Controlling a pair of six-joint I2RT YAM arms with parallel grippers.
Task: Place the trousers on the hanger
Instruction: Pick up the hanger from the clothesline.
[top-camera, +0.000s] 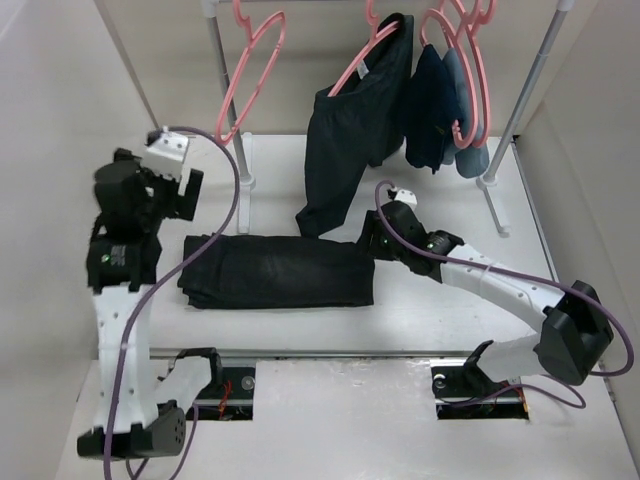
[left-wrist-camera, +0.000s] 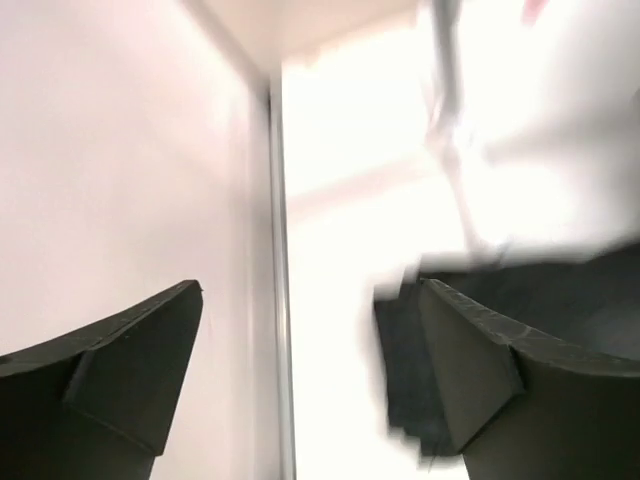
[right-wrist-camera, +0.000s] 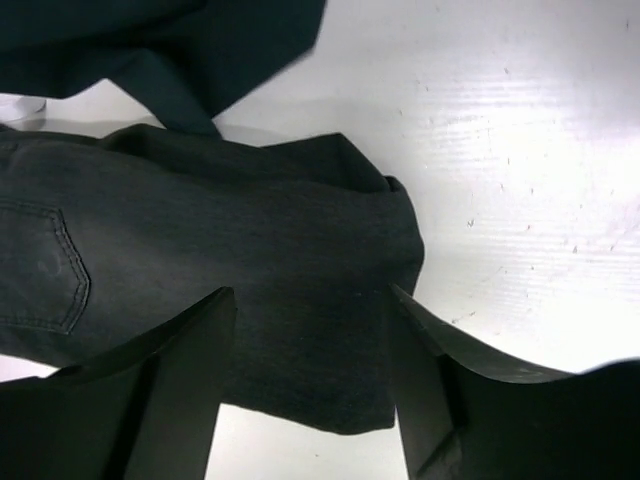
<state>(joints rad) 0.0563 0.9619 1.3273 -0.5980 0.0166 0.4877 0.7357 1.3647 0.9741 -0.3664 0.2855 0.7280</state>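
Right arm reaches in low from the near right corner of the table (top-camera: 450, 190). The right gripper (right-wrist-camera: 310, 295) is tipped down over the right end of the folded black pocketed garment (right-wrist-camera: 200, 260) mid-surface, jaws apart; I can't tell if they touch it. Left arm's reared up by the left edge, left gripper (left-wrist-camera: 310, 290) spread wide, holding nothing. The trousers (top-camera: 350, 135) hang on a pink hanger (top-camera: 360, 66) above the back edge, lower end reaching the surface.

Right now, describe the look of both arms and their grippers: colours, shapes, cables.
The left arm and right arm look alike: white links between bulky black joints, each trailed by a thin purple cable. The left gripper and right gripper each have two matte black, wedge-shaped fingers. No markings are legible.
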